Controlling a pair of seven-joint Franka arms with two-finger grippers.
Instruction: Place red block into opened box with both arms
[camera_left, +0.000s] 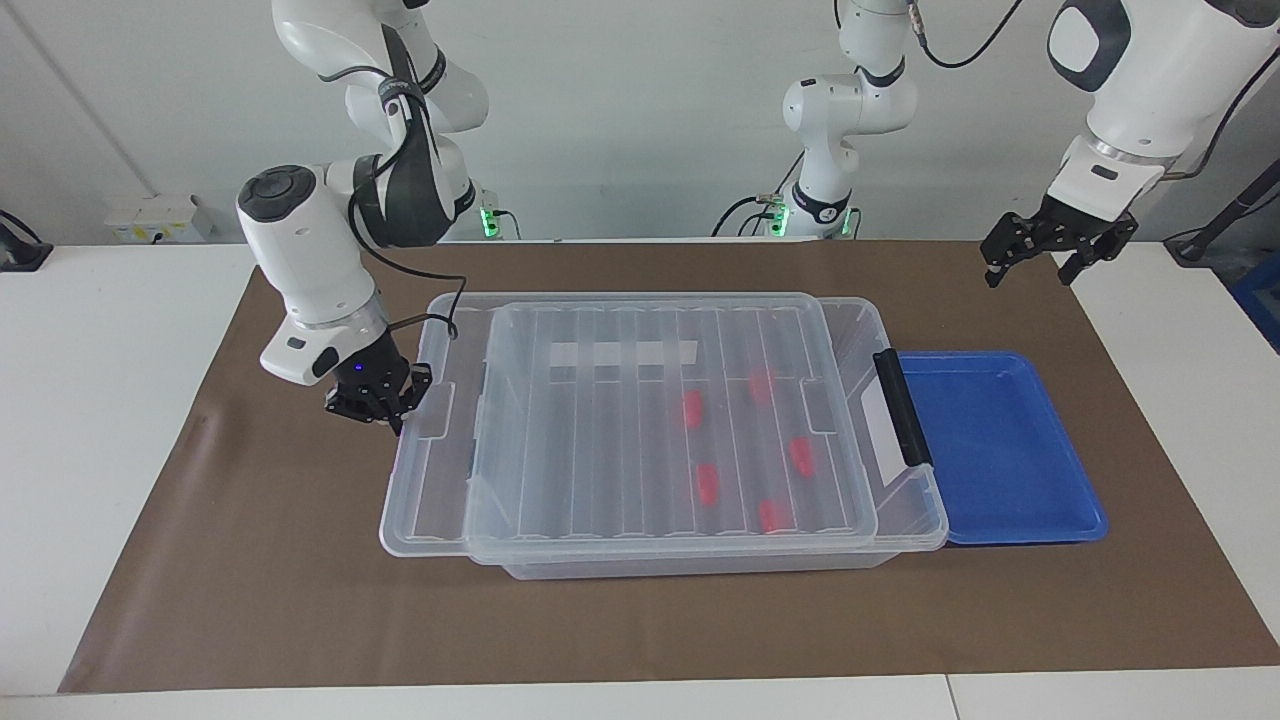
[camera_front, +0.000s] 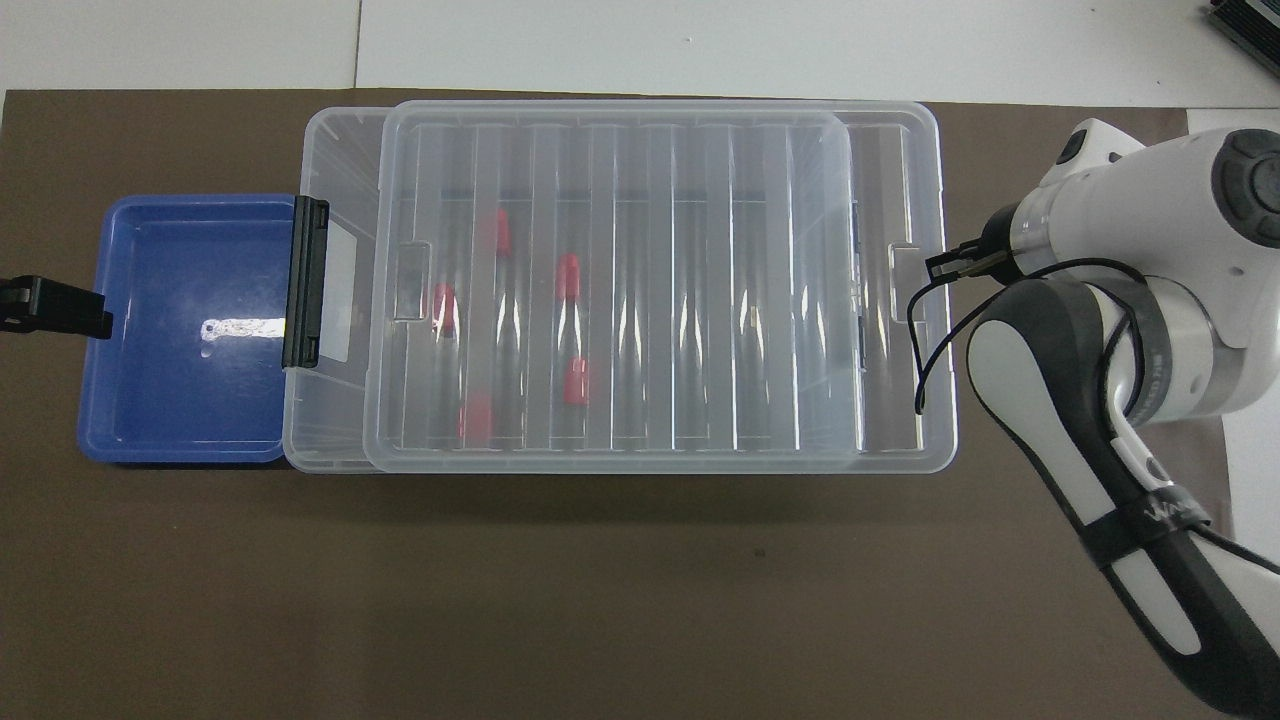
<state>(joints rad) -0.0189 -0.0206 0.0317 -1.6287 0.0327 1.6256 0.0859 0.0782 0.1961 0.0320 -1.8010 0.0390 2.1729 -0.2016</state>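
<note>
Five red blocks (camera_left: 705, 482) sit inside the box (camera_left: 905, 500) — my right jaws (camera_left: 385, 405), closed at the lid (camera_left: 660, 420) tab, should push level; my left jaws (camera_left: 1040, 245) hang wide, waiting.

The facing view looks from high across the table toward the robots, whose bases stand along its top edge; it takes in the whole brown mat (camera_left: 250, 600); the overhead view looks steeply down from above the robots' end, closer in, cutting the mat at its sides; both share the clear box (camera_left: 905, 500) (camera_front: 330, 160), its lid (camera_left: 640, 420) (camera_front: 640, 290) and the blue tray (camera_left: 1000, 440) (camera_front: 190, 320), turned half a turn between them.
</note>
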